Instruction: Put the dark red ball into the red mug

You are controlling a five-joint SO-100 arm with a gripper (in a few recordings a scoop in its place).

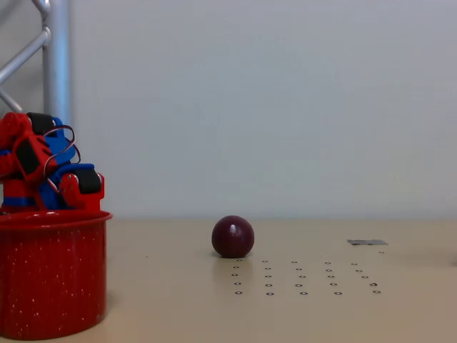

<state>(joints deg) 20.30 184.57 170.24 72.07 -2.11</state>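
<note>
One ball and one mug sit on the table in the fixed view. The ball is dark maroon, glossy and round, resting on the tan surface near the middle of the picture, well apart from the mug. The mug stands upright at the lower left, bright red with fine white speckles and a rolled rim; its left side and bottom are cut by the picture's edge. No handle shows from this side.

One arm, red and blue with black motor blocks and looped wires, is folded low behind the mug at the left edge. Its lower parts are hidden by the mug's rim. The gripper cannot be picked out among the folded parts, so I cannot tell whether its fingers are spread or closed, or whether they touch anything. Nothing of the arm reaches the ball, which lies free on the table with bare surface all around it.

In front of the ball and to its right, the table carries a grid of small dark rings, five rows by five columns, twenty-five in all, printed or drilled into the surface. The ball sits just behind the grid's left rear corner. A small flat grey patch lies on the table farther right. A metal frame rises at the upper left, against a plain pale wall.
</note>
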